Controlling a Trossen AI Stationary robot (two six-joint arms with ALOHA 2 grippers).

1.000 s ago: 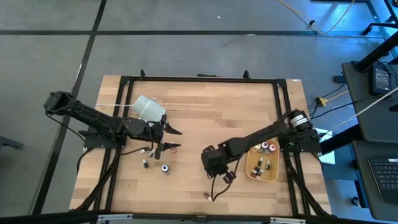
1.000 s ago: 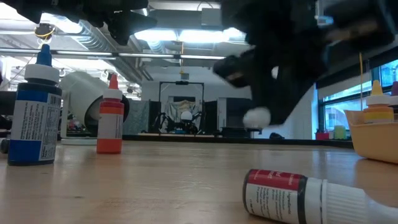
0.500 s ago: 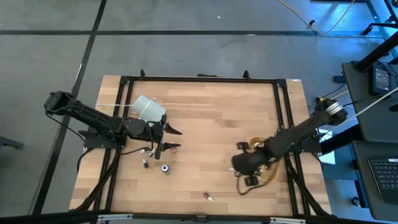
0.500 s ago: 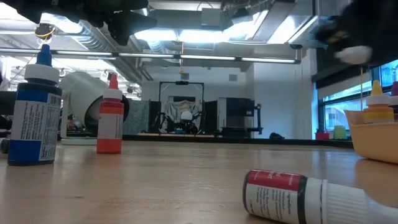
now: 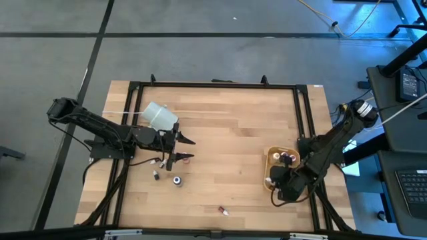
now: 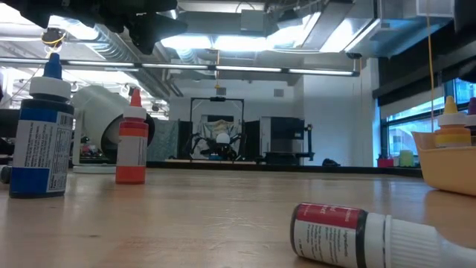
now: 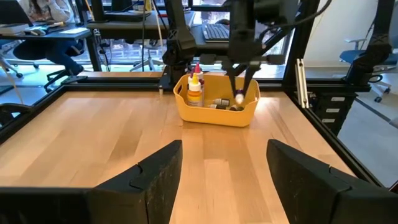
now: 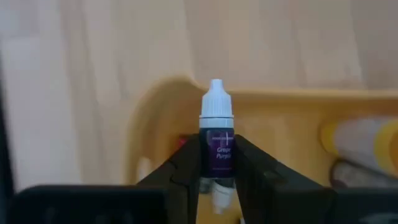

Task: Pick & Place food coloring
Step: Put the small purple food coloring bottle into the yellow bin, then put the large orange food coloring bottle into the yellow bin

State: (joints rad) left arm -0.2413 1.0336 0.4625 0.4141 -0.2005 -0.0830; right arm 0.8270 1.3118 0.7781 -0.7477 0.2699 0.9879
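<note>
Right end effector (image 8: 216, 165) is seen clenched on a purple food coloring bottle (image 8: 217, 146), pale cap outward, held over the tan tray (image 5: 270, 160) at about 4 o'clock on the worktop (image 5: 227, 127). More bottles are seen lying inside the tray (image 7: 217, 104). Other bottles are found loose at 8 o'clock: an upright blue one (image 6: 42, 138), an upright orange one (image 6: 132, 140), and a red one (image 6: 357, 234) lying flat at 6 o'clock. Left end effector (image 7: 221, 168) is held released near them, beside a white cup (image 5: 160, 115)
</note>
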